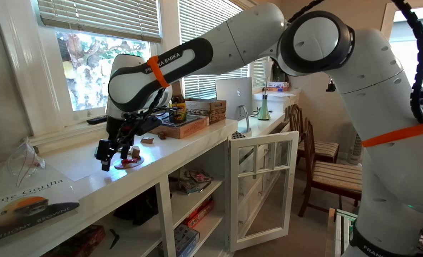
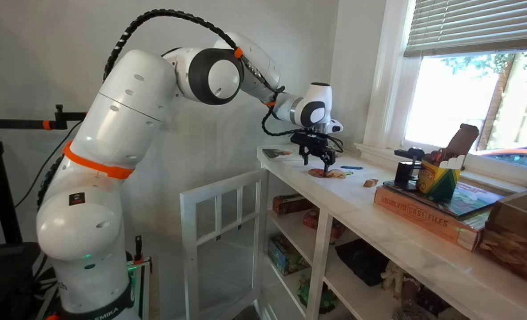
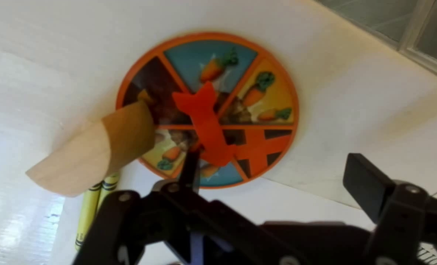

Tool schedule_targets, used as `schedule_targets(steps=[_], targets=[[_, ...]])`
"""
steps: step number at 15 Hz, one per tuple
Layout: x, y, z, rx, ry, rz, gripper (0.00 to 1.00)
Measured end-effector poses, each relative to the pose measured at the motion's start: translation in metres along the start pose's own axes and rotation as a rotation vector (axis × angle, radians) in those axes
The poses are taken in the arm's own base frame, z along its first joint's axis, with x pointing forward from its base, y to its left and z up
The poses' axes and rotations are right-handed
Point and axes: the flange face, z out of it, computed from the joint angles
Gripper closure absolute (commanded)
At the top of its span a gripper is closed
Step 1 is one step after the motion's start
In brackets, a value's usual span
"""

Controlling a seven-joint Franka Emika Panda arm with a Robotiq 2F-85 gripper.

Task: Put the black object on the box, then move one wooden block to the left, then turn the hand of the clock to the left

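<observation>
Jaws: spread wide, grasping nothing. Wrist view: one finger (image 3: pixel 190 171) overlaps rim of round clock (image 3: pixel 240 114) near red hand (image 3: pixel 206 127). Wooden block (image 3: pixel 93 147) overlaps clock rim; yellow crayons (image 3: pixel 87 215) just beside. Along bench (image 2: pixel 357 204): second block (image 2: pixel 370 182) between clock and flat brown box (image 2: pixel 423 216). Black object (image 2: pixel 405 175) atop box, beside yellow crayon carton (image 2: pixel 439 180).

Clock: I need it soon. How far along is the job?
Looks done: the black object rests on something flat atop the box. One block sits by the clock, another apart; moved or not, I can't tell. In hand, apparently: the open gripper is at the clock, by its red hand. Probably remaining: turning that hand.
</observation>
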Motion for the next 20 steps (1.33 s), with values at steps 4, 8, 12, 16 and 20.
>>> schedule_targets(steps=[4, 8, 12, 16, 20], targets=[[0.0, -0.001, 0.0, 0.001, 0.0, -0.001, 0.0], [0.001, -0.004, 0.0, 0.004, 0.001, -0.004, 0.0], [0.001, -0.007, 0.0, 0.008, 0.001, -0.009, 0.0], [0.001, -0.01, -0.001, 0.011, 0.001, -0.018, 0.0], [0.001, -0.011, -0.002, 0.013, -0.006, -0.035, 0.0]])
